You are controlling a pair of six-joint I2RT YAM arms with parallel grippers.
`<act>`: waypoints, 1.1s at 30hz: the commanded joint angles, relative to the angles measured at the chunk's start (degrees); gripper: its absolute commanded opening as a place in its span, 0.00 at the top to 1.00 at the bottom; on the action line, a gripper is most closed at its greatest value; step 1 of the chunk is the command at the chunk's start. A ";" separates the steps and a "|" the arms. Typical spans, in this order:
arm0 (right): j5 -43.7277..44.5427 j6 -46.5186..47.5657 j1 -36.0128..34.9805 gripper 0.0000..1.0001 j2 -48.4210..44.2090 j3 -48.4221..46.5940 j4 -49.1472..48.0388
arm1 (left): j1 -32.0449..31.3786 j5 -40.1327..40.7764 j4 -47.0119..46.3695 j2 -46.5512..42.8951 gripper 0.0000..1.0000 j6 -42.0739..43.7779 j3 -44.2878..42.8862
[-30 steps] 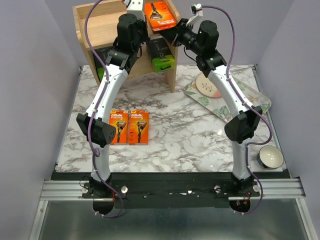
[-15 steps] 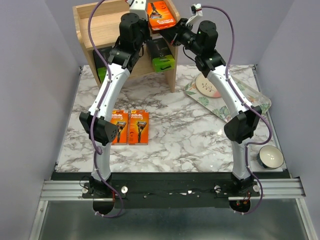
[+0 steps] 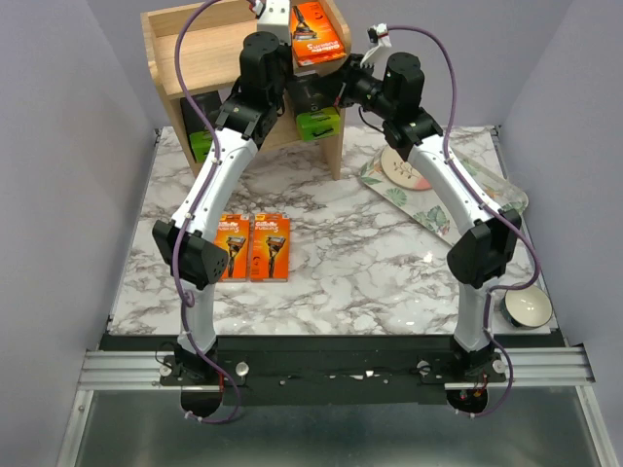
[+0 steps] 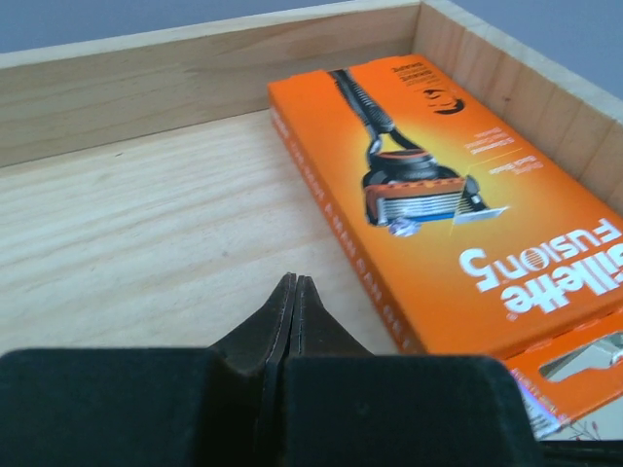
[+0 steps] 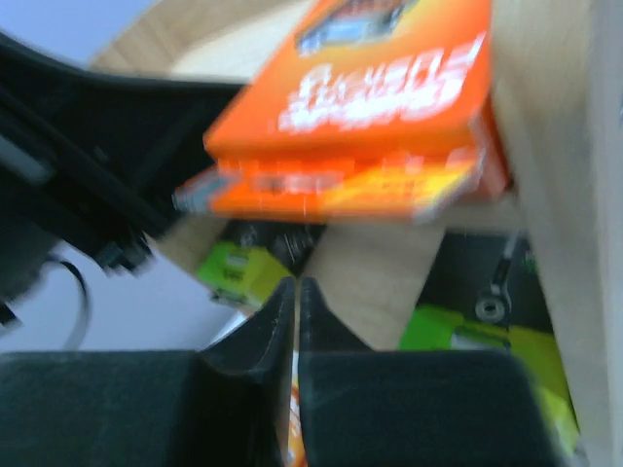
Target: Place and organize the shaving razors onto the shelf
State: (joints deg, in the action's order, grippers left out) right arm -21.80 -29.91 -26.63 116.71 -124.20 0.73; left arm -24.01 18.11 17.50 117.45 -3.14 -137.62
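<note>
Orange razor pack [image 3: 317,32] flat on shelf [image 3: 209,49] top tier, right end, near end overhanging front. Left jaws pressed together beside it, empty; right jaws likewise, below overhang: likely nudging pack square. Two orange packs [image 3: 270,248] on bench [image 3: 370,263], dark packs [image 3: 316,109] on lower tier.

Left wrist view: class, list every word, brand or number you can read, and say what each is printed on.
"Gillette": on the orange razor pack, which lies flat on the top tier of the shelf.
"FUSION5": same pack, beside the brand name.
Small print at the pack's far end: too small to read.
</note>
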 commanded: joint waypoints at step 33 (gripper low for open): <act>3.96 -11.66 -9.58 0.25 5.36 40.12 -3.28 | 9.06 -36.65 20.64 -59.09 0.51 -21.21 90.16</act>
State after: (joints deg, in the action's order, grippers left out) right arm -21.87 -38.65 -36.29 115.28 -76.90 -3.75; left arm -18.04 -13.28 37.43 60.53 -18.17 -48.40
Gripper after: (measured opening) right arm 0.762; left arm 0.493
